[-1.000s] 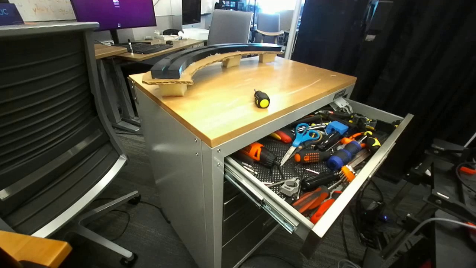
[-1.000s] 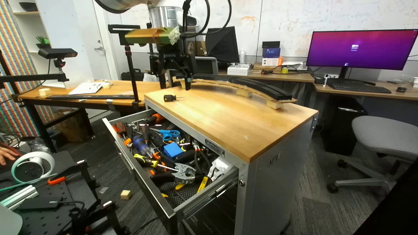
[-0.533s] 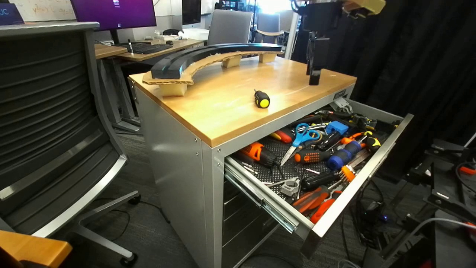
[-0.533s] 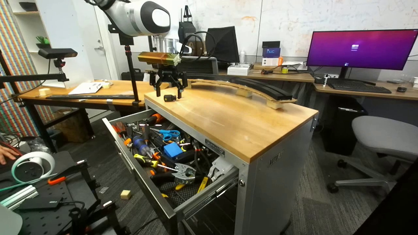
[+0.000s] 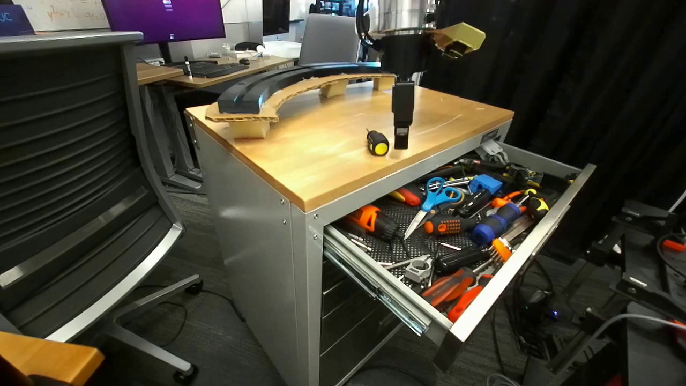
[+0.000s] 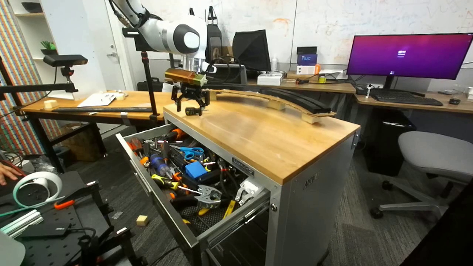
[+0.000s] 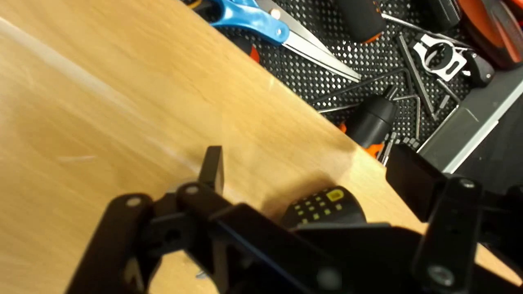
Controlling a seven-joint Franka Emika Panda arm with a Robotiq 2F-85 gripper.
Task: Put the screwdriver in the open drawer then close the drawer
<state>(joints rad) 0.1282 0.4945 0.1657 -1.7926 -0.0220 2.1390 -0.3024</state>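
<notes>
Both exterior views look down at the grey tool cabinet [image 5: 252, 241] from opposite ends, at middling range. In an exterior view the top drawer [image 5: 512, 262] runs toward 4 o'clock, a mesh-back office chair [image 5: 69, 166] close at 9; in an exterior view facing the whiteboard [image 6: 332, 16], it runs toward 8. Both share the wooden worktop [image 6: 251, 133] and purple-screen monitor [image 6: 408, 55]. The wrist view faces down just above that worktop, gripper [image 7: 312, 175] spanning 4 to 7; blue-handled scissors [image 7: 278, 32] at 12 appear in both exterior views.
</notes>
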